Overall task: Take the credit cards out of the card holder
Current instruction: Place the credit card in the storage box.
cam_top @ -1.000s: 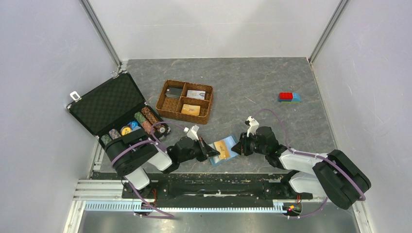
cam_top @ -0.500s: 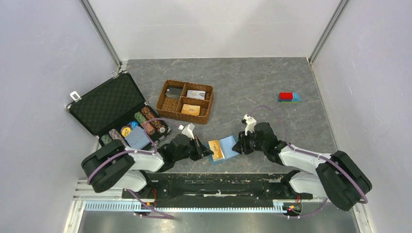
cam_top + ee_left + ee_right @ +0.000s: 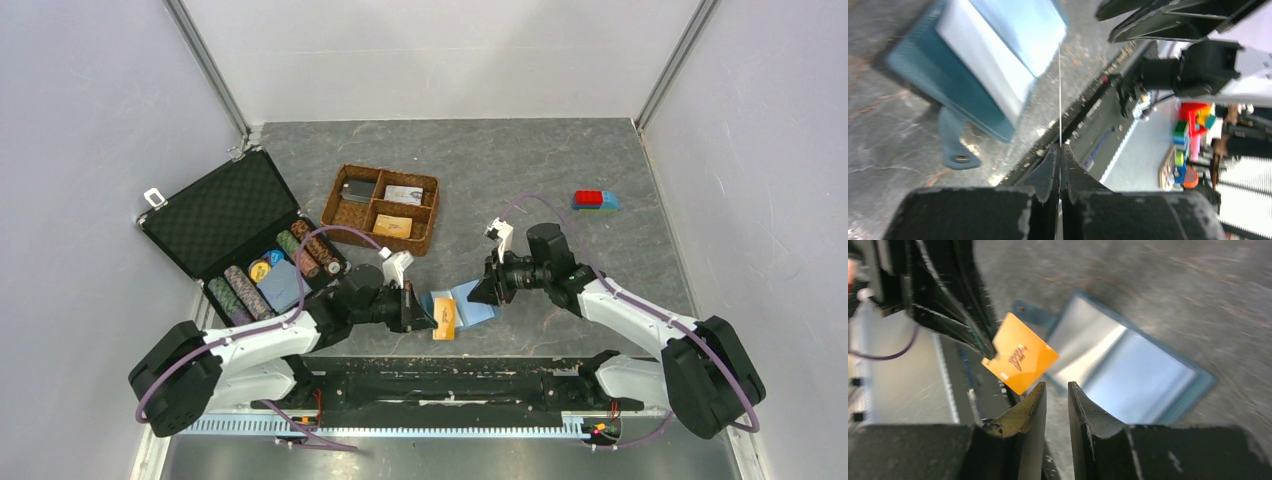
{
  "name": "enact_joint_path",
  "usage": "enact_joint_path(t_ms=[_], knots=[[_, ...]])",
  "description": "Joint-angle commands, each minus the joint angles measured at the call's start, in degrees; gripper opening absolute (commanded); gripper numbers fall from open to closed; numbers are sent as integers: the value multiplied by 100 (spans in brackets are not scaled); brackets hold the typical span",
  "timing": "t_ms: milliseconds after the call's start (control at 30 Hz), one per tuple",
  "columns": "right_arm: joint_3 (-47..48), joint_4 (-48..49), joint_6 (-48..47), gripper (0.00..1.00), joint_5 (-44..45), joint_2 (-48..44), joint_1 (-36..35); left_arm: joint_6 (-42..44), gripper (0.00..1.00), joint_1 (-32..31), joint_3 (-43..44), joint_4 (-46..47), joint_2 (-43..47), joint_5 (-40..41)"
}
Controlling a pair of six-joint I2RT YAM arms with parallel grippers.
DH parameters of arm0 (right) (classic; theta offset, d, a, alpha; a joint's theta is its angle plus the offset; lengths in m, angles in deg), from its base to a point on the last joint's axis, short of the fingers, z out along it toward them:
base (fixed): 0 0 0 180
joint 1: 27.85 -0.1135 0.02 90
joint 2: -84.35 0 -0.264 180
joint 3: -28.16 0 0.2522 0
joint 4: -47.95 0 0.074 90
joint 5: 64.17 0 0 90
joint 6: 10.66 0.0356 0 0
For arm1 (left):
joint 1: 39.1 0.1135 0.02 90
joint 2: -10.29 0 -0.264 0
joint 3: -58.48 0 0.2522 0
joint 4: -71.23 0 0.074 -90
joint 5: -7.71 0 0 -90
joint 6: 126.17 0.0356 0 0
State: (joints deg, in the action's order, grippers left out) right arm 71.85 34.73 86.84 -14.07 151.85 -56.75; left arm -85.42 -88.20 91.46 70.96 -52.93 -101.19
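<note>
The light-blue card holder [image 3: 468, 302] lies open on the grey table between my two grippers. It also shows in the left wrist view [image 3: 993, 65] and in the right wrist view [image 3: 1120, 372]. My left gripper [image 3: 418, 310] is shut on a bright orange credit card [image 3: 445, 320] and holds it just off the holder's near-left edge. The card is edge-on in the left wrist view [image 3: 1059, 95] and flat-on in the right wrist view [image 3: 1020, 352]. My right gripper [image 3: 482, 291] sits at the holder's right edge, its jaws a narrow gap apart with nothing between them [image 3: 1056, 386].
A brown wicker tray [image 3: 336, 205] with cards in its compartments stands behind. An open black case [image 3: 215, 210] with poker chips [image 3: 300, 250] is at the left. Red and blue bricks [image 3: 595, 200] lie at the far right. The black rail [image 3: 450, 385] runs along the near edge.
My left gripper has drawn the orange card out of the holder, towards the near edge. The holder has shifted slightly away from the near edge. My left elbow has swung out to the left.
</note>
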Motion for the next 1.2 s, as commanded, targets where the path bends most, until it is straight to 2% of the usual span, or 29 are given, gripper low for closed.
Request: enact_joint_path(t_ms=[0, 167, 400, 767, 1167], knots=[[-72, 710, 229, 26, -1657, 122, -1, 753, 2, 28, 403, -556, 246, -1157], [-440, 1695, 838, 28, -2197, 65, -2, 814, 2, 23, 568, -598, 178, -1727], [-696, 2649, 1491, 28, -2555, 259, -67, 748, 2, 23, 550, -296, -12, -1970], [-647, 2609, 1512, 28, -2501, 526, -174, 534, 2, 23, 381, 297, -61, -2129], [-531, 2671, 1680, 26, -2392, 598, -276, 469, 2, 23, 302, 487, -142, -2188]])
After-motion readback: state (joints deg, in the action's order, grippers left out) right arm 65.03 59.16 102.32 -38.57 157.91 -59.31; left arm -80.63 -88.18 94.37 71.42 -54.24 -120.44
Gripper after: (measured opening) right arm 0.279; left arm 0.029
